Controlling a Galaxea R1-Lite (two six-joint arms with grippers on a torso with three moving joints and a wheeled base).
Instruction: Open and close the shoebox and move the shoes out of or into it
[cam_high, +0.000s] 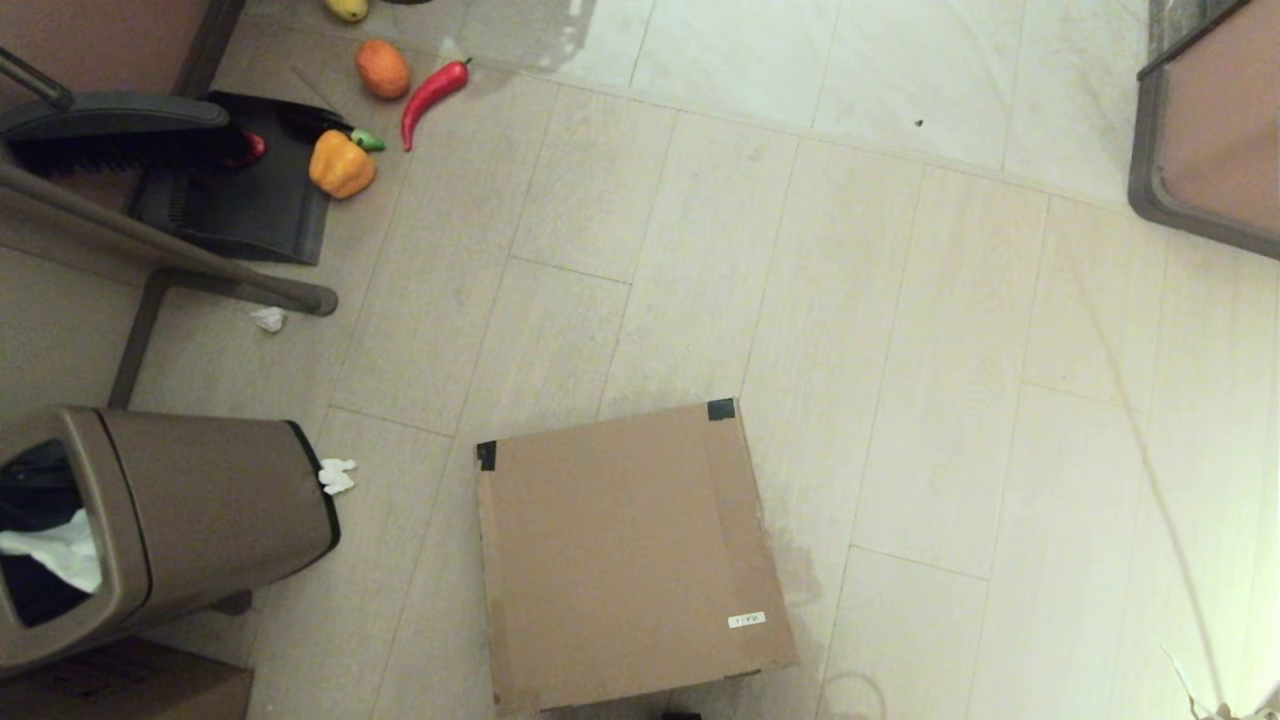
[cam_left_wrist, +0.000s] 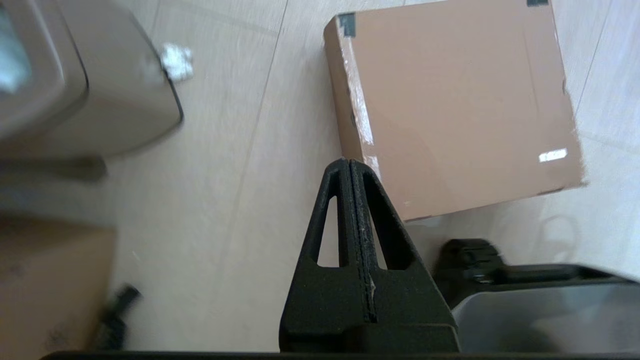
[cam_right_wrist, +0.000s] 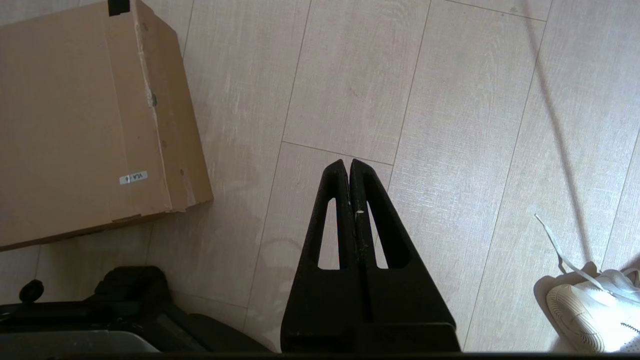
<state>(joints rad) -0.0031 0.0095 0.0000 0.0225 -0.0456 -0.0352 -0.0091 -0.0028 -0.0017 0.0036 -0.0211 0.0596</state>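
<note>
Left gripper (cam_left_wrist: 350, 162) is closed on nothing, fingers pressed flat together, hanging above the floor tiles (cam_high: 900, 350) just off the shoebox's (cam_high: 625, 555) left side wall. Right gripper (cam_right_wrist: 348, 162) is likewise closed and empty, over bare floor well to the box's right. Neither arm shows in the head view.

Shoebox sits on the floor directly ahead, centred and close to the base, lid down flat. Black tape (cam_high: 721, 409) marks the two far lid corners; white sticker (cam_high: 746, 620) is near the right-hand near corner. Box is slightly rotated, far edge tilting up toward the right. No slippers visible anywhere — my read is they're inside, so lid opening comes first.

Key geometry: box lies forward and right of the left gripper, forward and left of the right one. Left is clearly nearer, nearly at the box's side; right has a wide gap of tile to cross. Which edge carries the hinge I can't tell. The taped far corners hint at the far side, which would put the free edge nearest the robot.

Surroundings: brown trash bin (cam_high: 160, 520) standing upright to the left, crumpled paper (cam_high: 337, 476) by its base, dark printed carton (cam_high: 120, 690) at near left. Dustpan (cam_high: 240, 190) with toy peppers and fruit lies far left. White sneaker (cam_right_wrist: 590, 310) sits near the right gripper — not a task shoe.
</note>
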